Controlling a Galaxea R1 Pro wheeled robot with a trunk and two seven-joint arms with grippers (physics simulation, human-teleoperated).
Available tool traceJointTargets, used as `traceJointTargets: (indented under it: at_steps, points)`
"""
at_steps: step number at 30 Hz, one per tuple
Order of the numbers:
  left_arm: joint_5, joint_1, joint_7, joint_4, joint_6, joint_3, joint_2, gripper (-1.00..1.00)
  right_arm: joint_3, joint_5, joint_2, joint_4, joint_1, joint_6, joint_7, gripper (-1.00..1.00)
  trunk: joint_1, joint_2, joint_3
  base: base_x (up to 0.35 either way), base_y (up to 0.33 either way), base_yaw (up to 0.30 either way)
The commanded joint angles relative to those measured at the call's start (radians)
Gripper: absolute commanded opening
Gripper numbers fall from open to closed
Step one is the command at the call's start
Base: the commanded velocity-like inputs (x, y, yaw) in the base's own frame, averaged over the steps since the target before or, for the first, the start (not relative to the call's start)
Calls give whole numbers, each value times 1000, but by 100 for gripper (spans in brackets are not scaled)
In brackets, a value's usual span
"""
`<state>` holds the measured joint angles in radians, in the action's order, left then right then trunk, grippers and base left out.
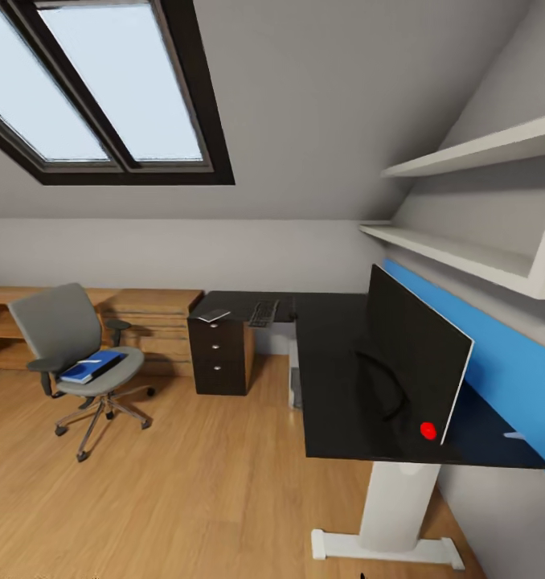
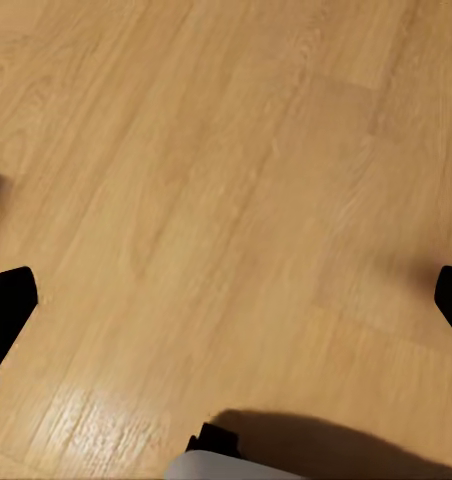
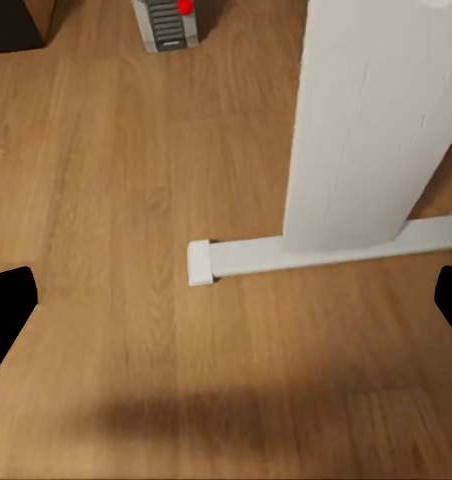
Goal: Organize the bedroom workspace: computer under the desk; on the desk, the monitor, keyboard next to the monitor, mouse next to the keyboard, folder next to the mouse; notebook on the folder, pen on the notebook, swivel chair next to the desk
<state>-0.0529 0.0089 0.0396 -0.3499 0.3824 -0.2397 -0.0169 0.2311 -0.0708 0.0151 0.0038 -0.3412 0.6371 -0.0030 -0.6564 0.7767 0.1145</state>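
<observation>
The desk (image 1: 337, 338) runs along the right wall, and the monitor (image 1: 413, 366) stands on its near end. At the desk's far corner lies the keyboard (image 1: 264, 312). The grey computer (image 1: 293, 384) stands on the floor under the desk and appears again in the right wrist view, computer (image 3: 166, 22). At the left, away from the desk, is the swivel chair (image 1: 67, 342) with the blue folder (image 1: 92, 366) on its seat. I cannot make out the mouse, notebook or pen. My left gripper (image 2: 226, 300) and right gripper (image 3: 226, 305) hang open over bare floor.
The dark drawer unit (image 1: 219, 354) carries a small pale flat thing (image 1: 215, 315). A low oak chest (image 1: 156, 322) lines the back wall behind the chair. The desk's white leg (image 3: 371, 130) and foot (image 3: 316, 255) stand close to my right gripper. Shelves (image 1: 465, 253) overhang the desk.
</observation>
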Motion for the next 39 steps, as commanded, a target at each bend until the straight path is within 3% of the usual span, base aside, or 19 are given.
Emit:
traceJointTargets:
  at_steps: [1,10,28,39]
  points:
    - [-5,0,2,-1,1,2,0,100,8,-7,0,1,-1,3,0,100,-1,1,2,152,322,165]
    - [-5,0,-44,17,0,2,1,100,8,-9,-1,1,-1,1,0,100,-1,1,8,155,321,57]
    - [-5,0,-48,18,1,2,1,100,8,-7,-1,1,-1,5,0,100,-1,1,8,228,238,-2]
    - [-5,0,-49,19,1,2,0,100,8,-7,-1,1,-1,6,0,100,-1,1,10,182,280,-179]
